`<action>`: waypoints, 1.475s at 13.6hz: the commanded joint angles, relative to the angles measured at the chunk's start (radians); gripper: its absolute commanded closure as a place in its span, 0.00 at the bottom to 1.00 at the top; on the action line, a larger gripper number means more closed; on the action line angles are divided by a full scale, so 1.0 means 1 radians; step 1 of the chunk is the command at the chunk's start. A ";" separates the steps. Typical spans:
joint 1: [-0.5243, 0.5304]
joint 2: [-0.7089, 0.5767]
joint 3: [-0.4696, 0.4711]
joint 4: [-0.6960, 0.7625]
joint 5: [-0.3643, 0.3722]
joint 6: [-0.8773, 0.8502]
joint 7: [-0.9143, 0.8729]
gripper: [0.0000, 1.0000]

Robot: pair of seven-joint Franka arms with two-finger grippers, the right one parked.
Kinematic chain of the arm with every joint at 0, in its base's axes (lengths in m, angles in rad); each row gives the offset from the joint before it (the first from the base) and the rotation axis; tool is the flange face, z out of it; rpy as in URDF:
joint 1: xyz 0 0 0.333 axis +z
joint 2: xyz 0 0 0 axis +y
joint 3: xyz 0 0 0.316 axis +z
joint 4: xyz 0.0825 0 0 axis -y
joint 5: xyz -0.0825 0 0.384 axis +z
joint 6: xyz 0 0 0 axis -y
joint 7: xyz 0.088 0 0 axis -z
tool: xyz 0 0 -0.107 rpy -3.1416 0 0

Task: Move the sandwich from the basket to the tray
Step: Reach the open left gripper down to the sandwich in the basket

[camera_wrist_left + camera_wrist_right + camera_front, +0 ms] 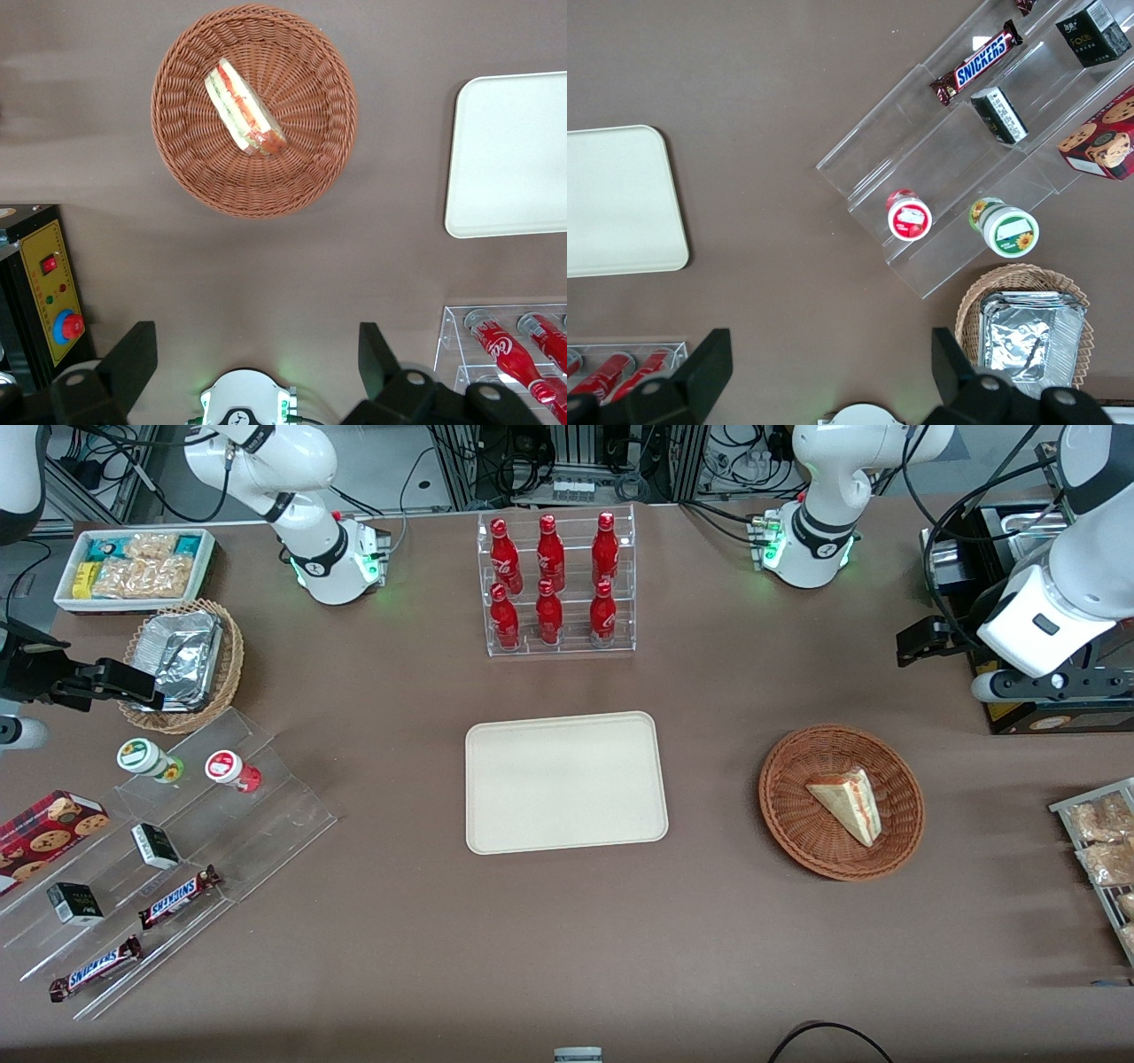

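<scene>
Lying in the basket (842, 802), the sandwich (848, 804) rests on its side, a pale wedge with red, orange and green layers along its cut edge. The left arm's gripper (257, 359) hangs high over bare surface (709, 921), well apart from the basket and farther from the front camera than it is. Its fingers (133, 359) stand spread wide with nothing between them. The sandwich sits ahead of the fingertips in the wrist view, with open surface between. The tray (565, 781) lies beside the basket, toward the parked arm's end, and holds nothing.

The wedge looks light and soft; bread of this sort would likely squash or shed filling under a hard squeeze. A fair hold would be across the two flat bread faces near the thick middle, not at the thin tip, with gentle closing. The woven wall is low, so the fingers should reach it from above.
</scene>
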 commanded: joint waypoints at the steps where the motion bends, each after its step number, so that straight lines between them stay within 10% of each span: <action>1: 0.001 -0.016 0.002 0.001 0.011 -0.016 0.024 0.00; 20: 0.024 0.179 0.005 -0.384 0.034 0.602 0.014 0.00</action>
